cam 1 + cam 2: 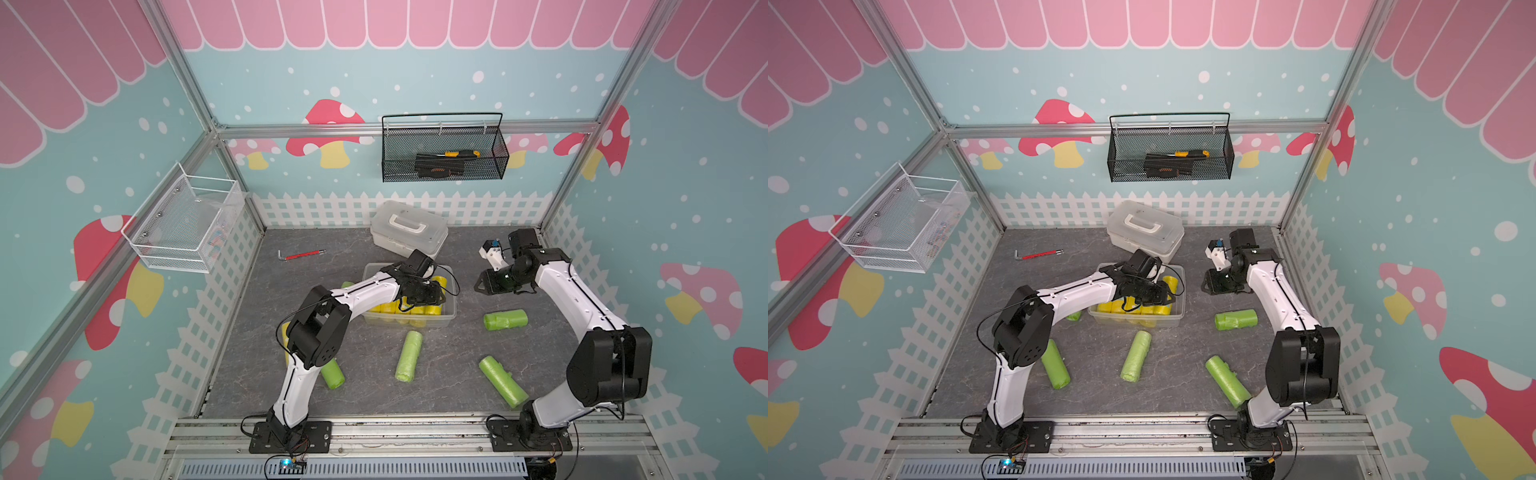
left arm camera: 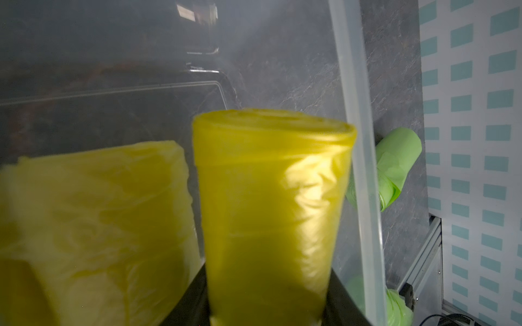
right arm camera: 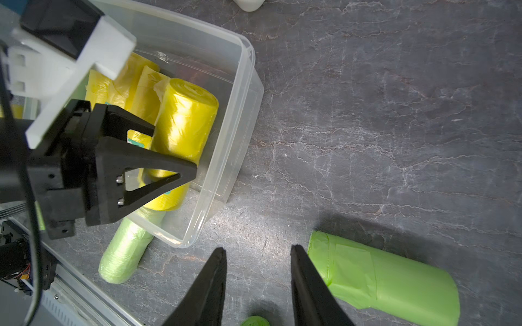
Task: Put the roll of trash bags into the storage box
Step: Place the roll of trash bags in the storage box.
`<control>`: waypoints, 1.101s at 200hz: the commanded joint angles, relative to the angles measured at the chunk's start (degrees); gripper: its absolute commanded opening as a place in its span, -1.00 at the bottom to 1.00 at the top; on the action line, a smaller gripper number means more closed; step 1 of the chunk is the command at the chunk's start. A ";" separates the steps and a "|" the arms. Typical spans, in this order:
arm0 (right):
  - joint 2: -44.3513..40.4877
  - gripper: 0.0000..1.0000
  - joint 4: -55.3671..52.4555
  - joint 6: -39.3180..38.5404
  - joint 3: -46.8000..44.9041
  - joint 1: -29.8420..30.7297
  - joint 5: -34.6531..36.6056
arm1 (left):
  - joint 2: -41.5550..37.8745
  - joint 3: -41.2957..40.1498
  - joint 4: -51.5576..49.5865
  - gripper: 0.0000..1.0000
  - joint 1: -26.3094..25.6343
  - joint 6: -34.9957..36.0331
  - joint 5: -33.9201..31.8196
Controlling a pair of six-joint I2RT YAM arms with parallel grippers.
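Observation:
The storage box (image 1: 451, 308) (image 1: 1180, 277) is a clear tub in the middle of the table, with several yellow rolls (image 1: 395, 309) lying in it. My left gripper (image 1: 432, 293) (image 1: 1152, 293) (image 2: 268, 268) reaches down into the box and is shut on a yellow roll of trash bags (image 2: 271, 183) (image 3: 183, 124). That roll stands tilted beside the box wall (image 2: 356, 141). My right gripper (image 1: 482, 286) (image 1: 1208, 284) (image 3: 258, 248) hovers open over bare table to the right of the box, nothing between its fingers. A green roll (image 3: 389, 279) (image 1: 505, 319) lies just beside it.
More green rolls (image 1: 332, 374) lie on the table in front of the box (image 1: 409, 355), at front right (image 1: 503, 380) and under my left arm. A white handled case (image 1: 409, 232) sits behind the box. A red-handled hex key (image 1: 301, 254) lies at back left. Wire baskets hang on the walls (image 1: 444, 153).

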 commanded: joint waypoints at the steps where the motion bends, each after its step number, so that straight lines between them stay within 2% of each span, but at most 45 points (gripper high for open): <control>1: -1.07 -0.21 -1.05 -0.62 -0.93 -0.25 0.11 | 0.78 1.58 2.66 -0.22 -1.54 -3.15 -0.38; 39: -1.18 -0.21 -1.09 -0.79 -1.03 -0.25 0.25 | 0.20 -1.42 2.27 -0.19 -2.21 -6.51 -5.55; 95: -1.15 -0.21 -1.05 -0.79 -1.37 -0.25 0.31 | -0.01 -1.54 -1.94 -0.14 -2.57 -6.62 -10.35; 220: -1.25 -0.21 -1.05 -0.77 -1.65 -0.25 0.42 | -0.28 -0.41 -5.02 0.05 -2.75 -5.86 -13.25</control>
